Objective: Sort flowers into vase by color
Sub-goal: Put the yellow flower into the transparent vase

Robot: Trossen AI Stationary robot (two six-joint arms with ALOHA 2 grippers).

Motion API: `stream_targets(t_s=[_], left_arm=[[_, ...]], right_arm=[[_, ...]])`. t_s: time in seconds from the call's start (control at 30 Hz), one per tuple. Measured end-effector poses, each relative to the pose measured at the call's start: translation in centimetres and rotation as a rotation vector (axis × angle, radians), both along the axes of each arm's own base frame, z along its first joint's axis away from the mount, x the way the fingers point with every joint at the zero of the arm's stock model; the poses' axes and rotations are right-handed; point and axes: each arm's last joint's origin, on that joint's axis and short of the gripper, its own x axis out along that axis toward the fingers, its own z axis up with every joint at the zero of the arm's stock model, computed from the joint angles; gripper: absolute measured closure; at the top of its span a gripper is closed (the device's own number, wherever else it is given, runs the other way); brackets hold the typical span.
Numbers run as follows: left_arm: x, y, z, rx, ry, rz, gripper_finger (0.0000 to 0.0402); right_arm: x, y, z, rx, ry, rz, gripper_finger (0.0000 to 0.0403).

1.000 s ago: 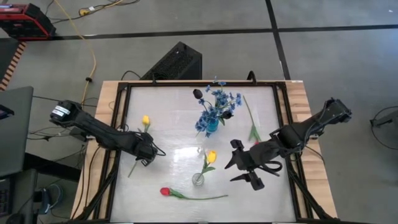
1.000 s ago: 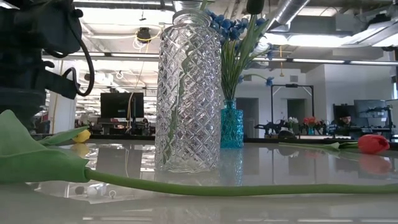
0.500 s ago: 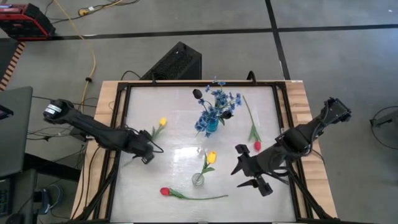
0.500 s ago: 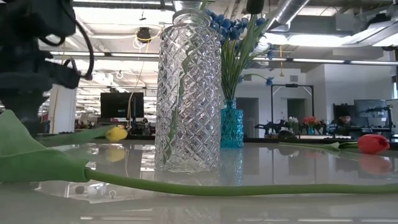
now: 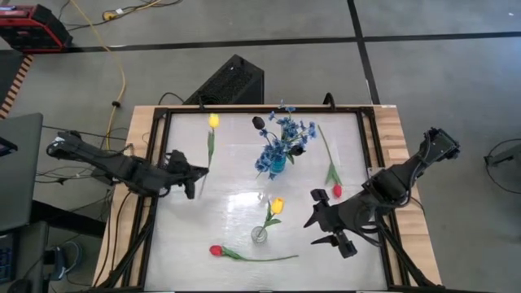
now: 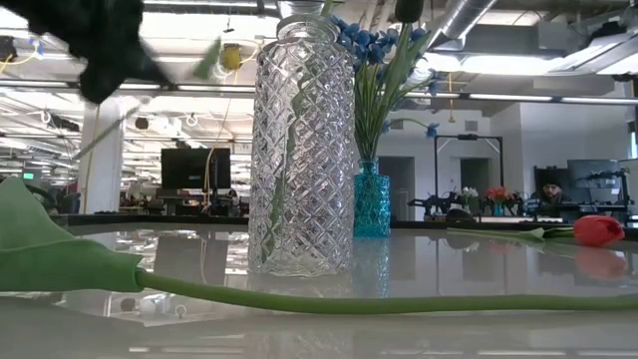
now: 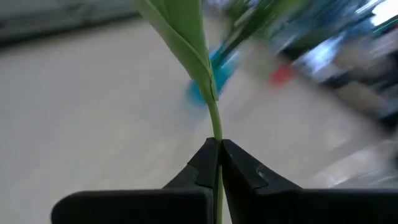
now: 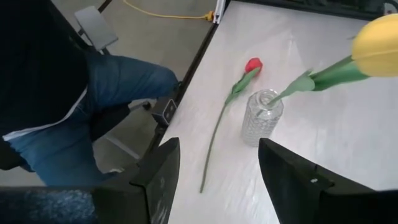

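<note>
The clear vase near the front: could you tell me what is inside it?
The clear vase holds one yellow tulip, its stem inside. Whether there is water cannot be seen.

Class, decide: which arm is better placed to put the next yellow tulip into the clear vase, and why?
Left. The left gripper is shut on the yellow tulip; the right gripper is open and empty beside the clear vase.

Pale glossy tabletop (image 5: 236,236) in black metal frame, light wooden side boards (image 5: 397,155) along both edges. Grey concrete floor around. Black ribbed box (image 5: 228,81) on floor just behind table. Yellow cable (image 5: 122,77) runs across floor at rear left; red case (image 5: 28,26) in far left corner. Dark flat panel (image 5: 18,171) at left edge. Person in blue jeans (image 8: 106,93) seated beside table corner. Dark monitor screen (image 6: 194,168) in room beyond.
</note>
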Motion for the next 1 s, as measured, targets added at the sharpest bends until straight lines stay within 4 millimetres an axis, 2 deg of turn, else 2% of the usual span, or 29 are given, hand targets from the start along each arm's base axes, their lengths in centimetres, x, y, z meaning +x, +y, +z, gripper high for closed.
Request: stream_targets(t_s=[0.1, 0.2, 0.3, 0.43, 0.57, 0.7, 1.0], left_arm=[[0.2, -0.6, 1.9, 0.08, -0.213, -0.091, 0.0401], [0.4, -1.4, 2.8, 0.169, -0.417, -0.203, 0.0401], [0.4, -2.1, 2.4, 0.231, -0.61, -0.299, 0.0401], [0.4, -2.6, 0.7, 0.292, -0.79, -0.388, 0.0401], [1.4, -3.4, -0.5, 0.301, -0.889, -0.44, 0.0401], [3.9, -4.9, -0.5, 0.334, -0.95, -0.529, 0.0401], [9.1, -7.7, -1.5, 0.388, -0.878, -0.596, 0.0401]], right_arm=[[0.0, 0.0, 0.0, -0.002, -0.001, -0.003, 0.0159], [0.0, 0.0, 0.0, -0.007, -0.004, 0.0, 0.0159], [0.0, -0.1, 0.0, -0.017, -0.006, -0.009, 0.0159], [-0.1, -0.1, -0.2, -0.032, 0.007, -0.011, 0.0159], [0.0, -0.4, -0.3, -0.061, 0.013, -0.04, 0.0159], [0.2, -0.8, -0.7, -0.081, 0.02, -0.072, 0.0159], [0.5, -1.2, -0.7, -0.072, 0.019, -0.097, 0.0159]])
